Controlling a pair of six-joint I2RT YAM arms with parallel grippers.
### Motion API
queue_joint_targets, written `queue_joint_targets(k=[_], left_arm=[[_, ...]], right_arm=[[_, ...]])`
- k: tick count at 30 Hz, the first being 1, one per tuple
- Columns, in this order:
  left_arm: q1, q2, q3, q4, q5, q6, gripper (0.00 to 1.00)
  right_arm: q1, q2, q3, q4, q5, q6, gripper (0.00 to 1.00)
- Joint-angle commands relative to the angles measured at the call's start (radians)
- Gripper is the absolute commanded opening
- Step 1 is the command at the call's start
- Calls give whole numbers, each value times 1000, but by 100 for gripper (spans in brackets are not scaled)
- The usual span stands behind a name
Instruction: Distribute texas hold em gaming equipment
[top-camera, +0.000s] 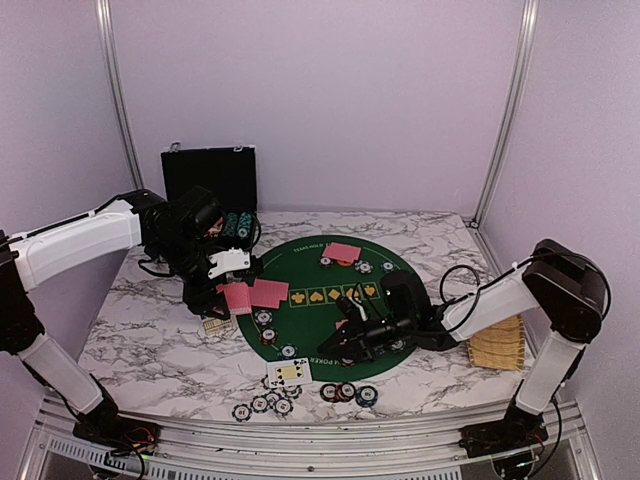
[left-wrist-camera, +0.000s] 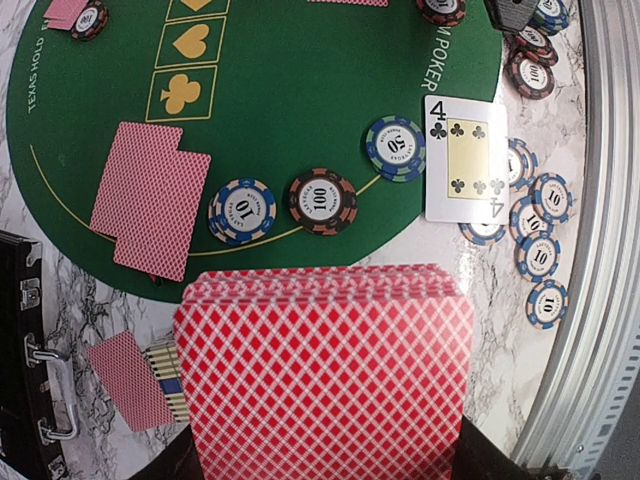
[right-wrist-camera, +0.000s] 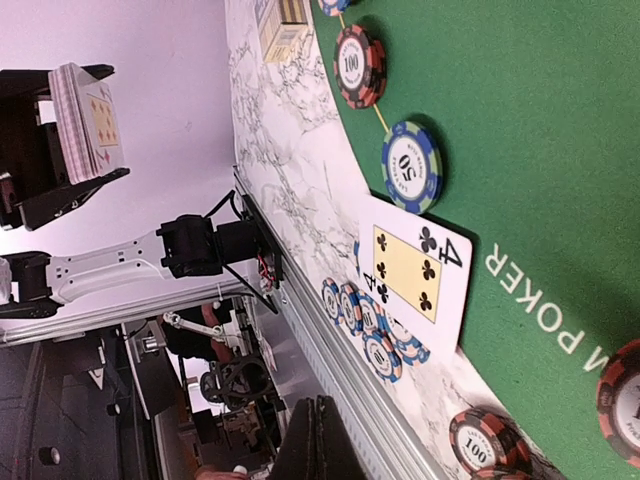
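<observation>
The left gripper (top-camera: 237, 287) was clamped on a thick deck of red-backed cards (left-wrist-camera: 325, 385), holding it in the air over the left rim of the green mat (top-camera: 320, 300). The right gripper (top-camera: 346, 348) hung low over the near part of the mat. In its wrist view its fingers (right-wrist-camera: 316, 445) looked pressed together with nothing between them.

A four of clubs (left-wrist-camera: 466, 158) lay face up across the mat's near edge, partly on the felt and partly on the marble tabletop (top-camera: 140, 330). Its outer end overlapped a cluster of blue-and-white chips (left-wrist-camera: 540, 255) just off the mat. Farther along that edge, also off the mat, sat black-and-red chips (left-wrist-camera: 530, 72).

Just inside the near edge three chip stacks stood in a row: a 10 stack (left-wrist-camera: 242, 210), a 100 stack (left-wrist-camera: 322, 200) and a 50 stack (left-wrist-camera: 395, 148), the last just beside the four.

Two face-down cards (left-wrist-camera: 150, 200) overlapped on the mat's left side, and a far pair of cards (top-camera: 342, 252) lay at its far side. Off the left rim, a single face-down card (left-wrist-camera: 128, 380) lay against a small striped box (left-wrist-camera: 170, 380).

The black case (top-camera: 210, 178) stood beyond the mat's far-left side. The woven tray (top-camera: 497, 345) lay off its right side.
</observation>
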Motion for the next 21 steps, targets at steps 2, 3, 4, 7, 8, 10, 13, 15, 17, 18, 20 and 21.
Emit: queue_joint_targets(k=[2,3,4,7,8,10,13,15,17,18,20,21], left_arm=[[1,-25,16,-32,7,3,0],[2,-26,16,-33,6,3,0],[1,-26,17,-33,6,4,0],[1,-24,19,-33,9,3,0],[1,-25,19,-33,10,3,0],[1,-23,19,-34,11,2,0],[1,-26,18,-33,7,4,0],[1,-28,19,-33,6,4,0],[1,-30,20,-33,6,4,0],[1,-31,21,-33,7,3,0],[1,-32,21,-33,7,4,0],[2,-31,20,-33,7,4,0]], right_arm=[[-15,-17,92,-258,7,-177,3],[-8,-10,115,-308,21,-201,9],[-3,-2,123,-319,25,-202,15],[7,35,131,-315,27,-191,30],[10,50,142,-321,28,-196,33],[20,83,158,-327,24,-205,39],[38,133,181,-324,13,-207,42],[52,159,197,-336,4,-213,42],[65,178,210,-347,-3,-218,42],[68,183,210,-350,-4,-216,42],[71,186,209,-355,-2,-215,42],[70,188,207,-355,-2,-211,42]])
